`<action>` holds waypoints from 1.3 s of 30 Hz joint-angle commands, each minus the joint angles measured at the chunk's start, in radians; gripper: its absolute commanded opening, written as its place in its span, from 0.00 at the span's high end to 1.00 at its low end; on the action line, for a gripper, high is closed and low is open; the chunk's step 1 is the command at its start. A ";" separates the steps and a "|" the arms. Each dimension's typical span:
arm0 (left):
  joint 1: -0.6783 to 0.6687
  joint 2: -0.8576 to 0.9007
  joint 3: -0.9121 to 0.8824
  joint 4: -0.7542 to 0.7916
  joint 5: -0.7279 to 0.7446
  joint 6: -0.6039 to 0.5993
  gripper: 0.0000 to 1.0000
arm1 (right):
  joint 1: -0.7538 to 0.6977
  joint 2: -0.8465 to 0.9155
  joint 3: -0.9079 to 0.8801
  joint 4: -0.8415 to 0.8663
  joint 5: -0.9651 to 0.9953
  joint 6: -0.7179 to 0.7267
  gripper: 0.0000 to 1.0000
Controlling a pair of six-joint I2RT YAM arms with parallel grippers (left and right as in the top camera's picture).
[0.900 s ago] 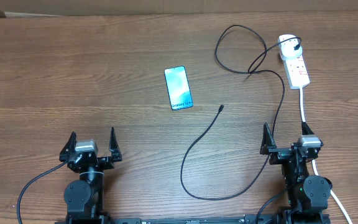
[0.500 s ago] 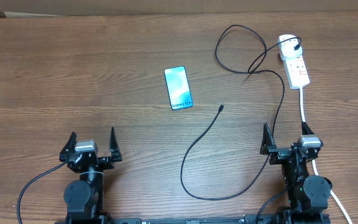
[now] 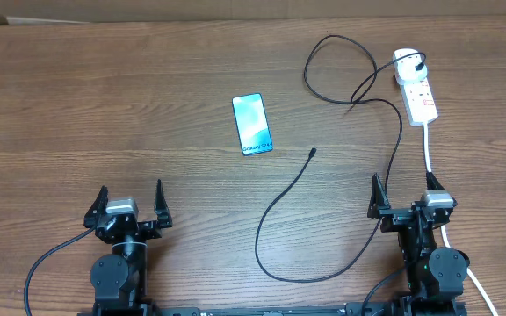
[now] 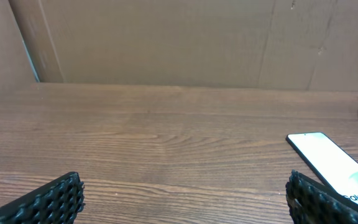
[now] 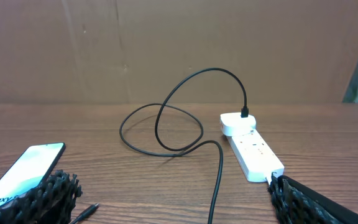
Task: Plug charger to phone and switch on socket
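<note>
Black left tool and right tool stand low at the near edge of the bench, fingers spread wide, empty. Which step? (Reader)

Step one, not begun: the charger tip lies ahead-left of the right tool, the phone beyond it and apart, the socket farthest, straight ahead. The next move likely calls for pinching that tip and aligning it with the phone's near end. (Legend)

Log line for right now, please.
left gripper open, empty | right gripper open, empty | charger tip loose, apart from phone | socket untouched
</note>
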 commanded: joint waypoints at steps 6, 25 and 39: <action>-0.006 -0.012 -0.004 0.000 0.013 0.022 0.00 | 0.005 -0.010 -0.010 0.005 0.010 -0.001 0.00; -0.006 -0.012 -0.004 0.000 0.013 0.022 0.00 | 0.005 -0.010 -0.010 0.005 0.010 -0.001 0.00; -0.006 -0.012 -0.004 -0.003 0.148 -0.043 0.00 | 0.005 -0.010 -0.010 0.005 0.010 -0.001 0.00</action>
